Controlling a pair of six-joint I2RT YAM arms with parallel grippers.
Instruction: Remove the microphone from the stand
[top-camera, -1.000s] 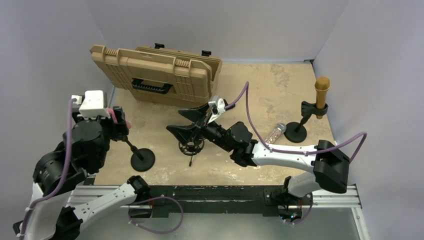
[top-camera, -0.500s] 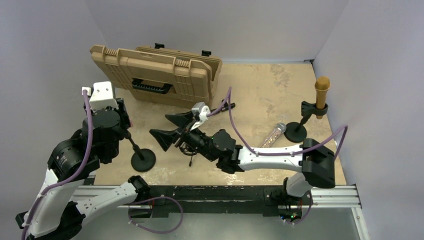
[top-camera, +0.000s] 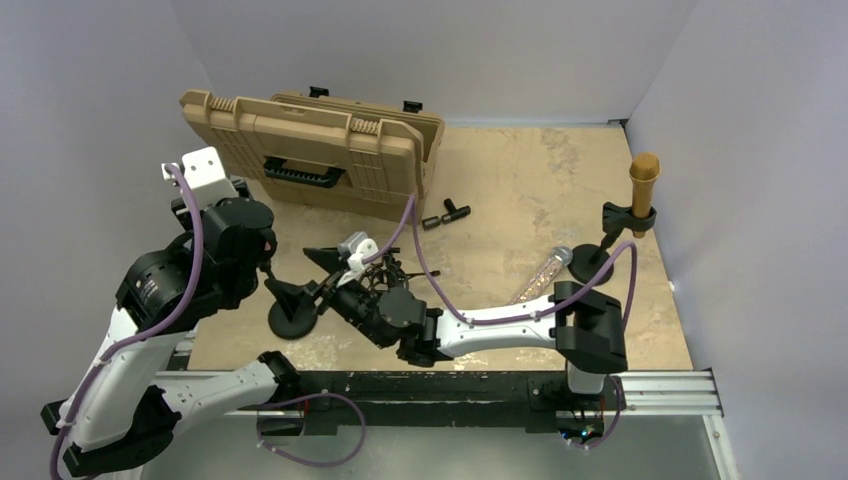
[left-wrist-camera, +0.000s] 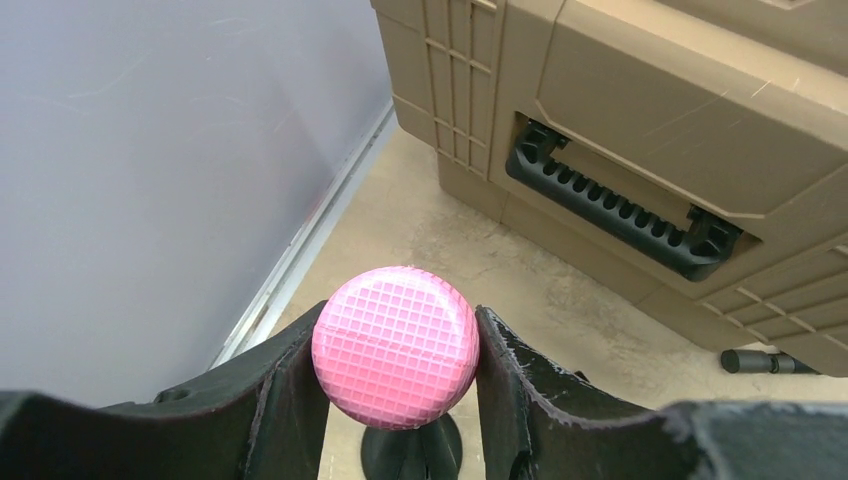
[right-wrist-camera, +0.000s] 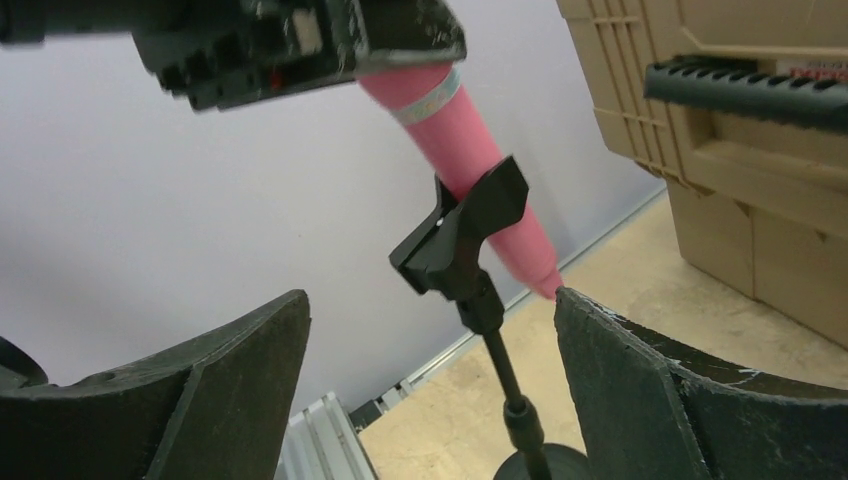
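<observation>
Now left claw (left-wrist-camera: 398, 335) clamped on pink microphone (left-wrist-camera: 392, 365) head — body clipped in stand (right-wrist-camera: 468, 245); right claw (right-wrist-camera: 430, 305) open, empty, short of it.

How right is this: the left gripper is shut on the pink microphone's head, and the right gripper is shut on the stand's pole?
Not quite: the right gripper is open, the stand's pole still beyond its parted fingers, as the right wrist view shows. The rest holds.

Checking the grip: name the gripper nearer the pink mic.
Left. The left gripper is shut on the mic head; the right gripper is open, still short of the stand.
</observation>
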